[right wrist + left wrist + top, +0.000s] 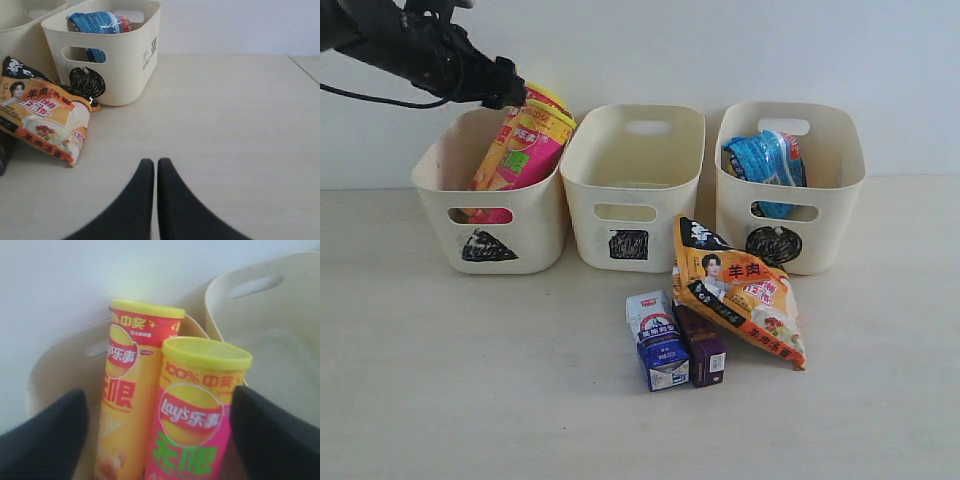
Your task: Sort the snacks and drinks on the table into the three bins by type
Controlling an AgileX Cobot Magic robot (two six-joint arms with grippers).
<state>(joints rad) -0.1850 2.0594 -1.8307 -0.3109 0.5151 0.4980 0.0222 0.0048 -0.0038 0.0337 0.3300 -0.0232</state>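
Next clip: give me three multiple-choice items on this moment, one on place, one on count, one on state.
1. Which bin holds the blue bag? A triangle-marked B square-marked C circle-marked
2. How many cartons lie on the table? A one B two C three
3. The right claw is: A open B shut, empty C shut on a bag
Answers: 1 C, it sticks out of the circle bin. 2 B, white-blue and purple, side by side. 3 B, closed with nothing between.

Two canisters (525,150) lean in the triangle bin (440,190), and the blue bag (765,160) is in the circle bin (835,200). The orange bag (740,290) and two cartons (660,340) lie at five o'clock from the square bin (630,190).
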